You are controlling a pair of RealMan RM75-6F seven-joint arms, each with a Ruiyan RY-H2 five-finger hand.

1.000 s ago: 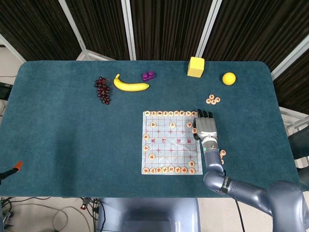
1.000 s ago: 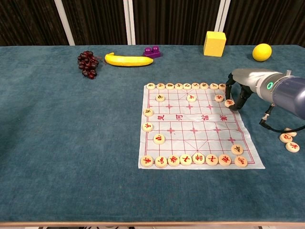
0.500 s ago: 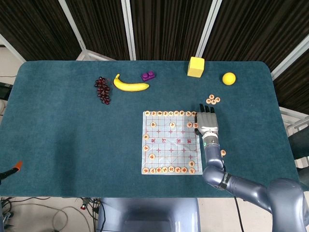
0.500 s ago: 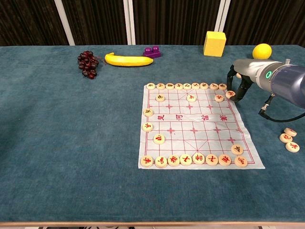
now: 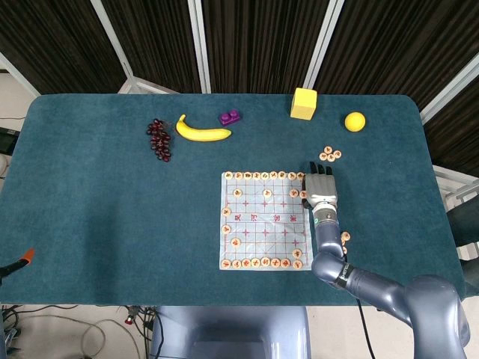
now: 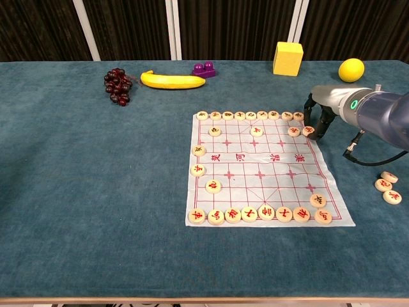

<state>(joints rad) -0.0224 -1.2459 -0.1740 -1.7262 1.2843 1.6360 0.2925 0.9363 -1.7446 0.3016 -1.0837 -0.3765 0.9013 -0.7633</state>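
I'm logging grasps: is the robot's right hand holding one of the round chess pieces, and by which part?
It cannot be told. The right hand arches its fingers over a round wooden chess piece at the white paper board's far right edge; no lift or pinch shows.

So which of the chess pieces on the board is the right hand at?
The piece at the board's far right edge, just below the back row; the right hand's fingertips stand over it, while the other pieces lie clear of the hand.

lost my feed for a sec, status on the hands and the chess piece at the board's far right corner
Right hand over the board's far right corner, fingertips around one chess piece, grip unclear. Left hand's tip just in view at the left edge. Neighbouring piece close beside it on the chess board.
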